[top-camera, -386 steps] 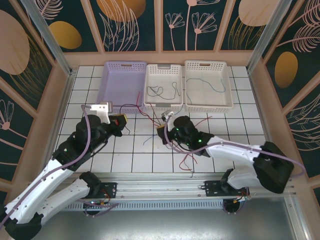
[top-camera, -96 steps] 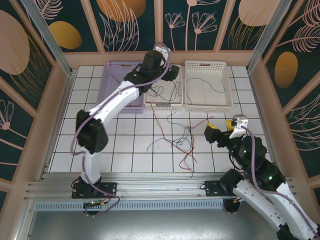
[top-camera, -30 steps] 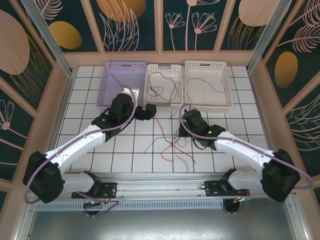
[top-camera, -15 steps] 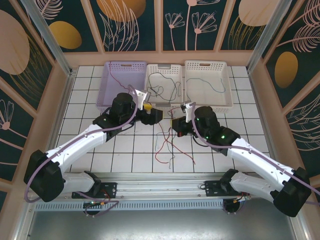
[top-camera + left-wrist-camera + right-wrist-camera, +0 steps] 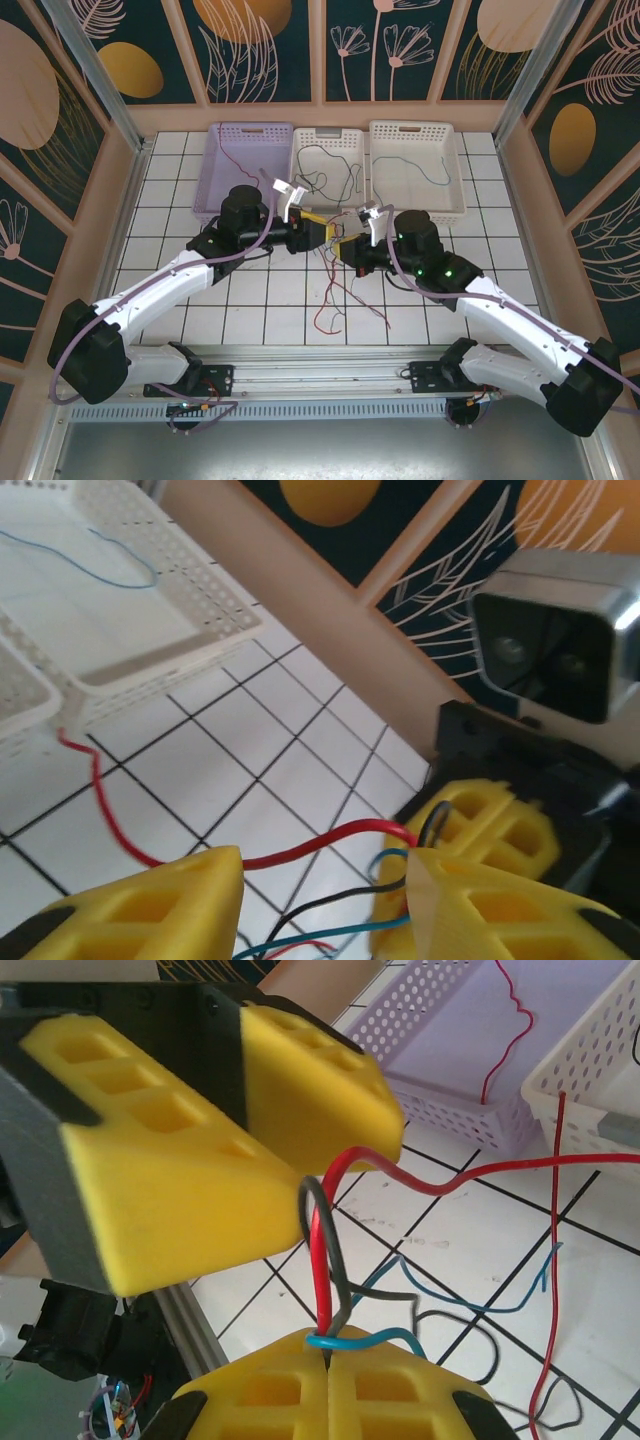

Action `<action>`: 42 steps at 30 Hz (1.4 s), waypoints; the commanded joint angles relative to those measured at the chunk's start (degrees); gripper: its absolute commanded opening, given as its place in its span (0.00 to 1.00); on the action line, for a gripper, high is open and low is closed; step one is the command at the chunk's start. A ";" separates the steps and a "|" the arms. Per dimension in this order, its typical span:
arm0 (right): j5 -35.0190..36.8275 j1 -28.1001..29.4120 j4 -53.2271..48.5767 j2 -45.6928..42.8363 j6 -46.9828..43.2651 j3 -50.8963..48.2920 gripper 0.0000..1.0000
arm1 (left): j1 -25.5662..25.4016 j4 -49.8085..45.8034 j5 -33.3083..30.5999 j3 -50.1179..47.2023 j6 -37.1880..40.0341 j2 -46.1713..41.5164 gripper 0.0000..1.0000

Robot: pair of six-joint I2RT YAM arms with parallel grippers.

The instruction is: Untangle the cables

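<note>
Pinching the cables (image 5: pixel 321 1260) above the white tiled table (image 5: pixel 270 322), right jaws clamp; left jaws gape; leaf-painted walls (image 5: pixel 262 60) surround.

Right gripper (image 5: pixel 328 1365) pinching red, blue and dark grey cables (image 5: pixel 322 1260).
The left gripper (image 5: pixel 335 1172) sits just above them; a purple basket (image 5: pixel 450 1040) lies beyond on the tiled worktop (image 5: pixel 470 1250).

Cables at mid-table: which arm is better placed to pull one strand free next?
Left. The right hand is shut on the cables, anchoring them. The left hand is open with red, black and blue strands between its fingers, so it could close and pull.
</note>
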 commanded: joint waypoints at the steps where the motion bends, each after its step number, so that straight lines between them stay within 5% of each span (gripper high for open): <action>1: -1.68 -0.62 2.27 0.05 -0.82 0.29 0.00 | -0.29 4.13 3.83 -0.50 -1.26 -0.23 0.26; 3: -1.60 -1.07 2.12 0.05 -0.73 -0.04 0.00 | -0.34 3.60 3.03 -0.38 -0.97 -0.32 0.13; 6: -2.16 -1.64 2.45 -0.18 -0.33 -0.67 0.00 | -0.28 3.34 2.66 -0.42 -0.99 -0.13 0.13; 12: -2.09 -1.87 2.80 -0.51 -0.02 -1.75 0.00 | -0.34 4.32 4.18 -0.16 -1.98 -0.54 0.53; 14: -2.58 -1.88 2.75 -0.43 0.06 -1.87 0.00 | -0.36 6.08 5.45 -0.68 -3.44 -0.80 0.57; 21: -3.04 -1.87 2.88 -0.40 0.41 -2.00 0.00 | -0.39 9.91 9.78 -1.51 -6.78 -0.43 0.55; 28: -2.44 -1.87 2.54 -1.33 0.72 -1.58 0.00 | -1.54 4.18 13.28 1.26 -3.28 2.75 0.48; 42: -1.56 -2.23 1.80 -1.48 1.19 -1.51 0.00 | -2.93 -5.54 9.49 4.08 4.84 2.49 0.34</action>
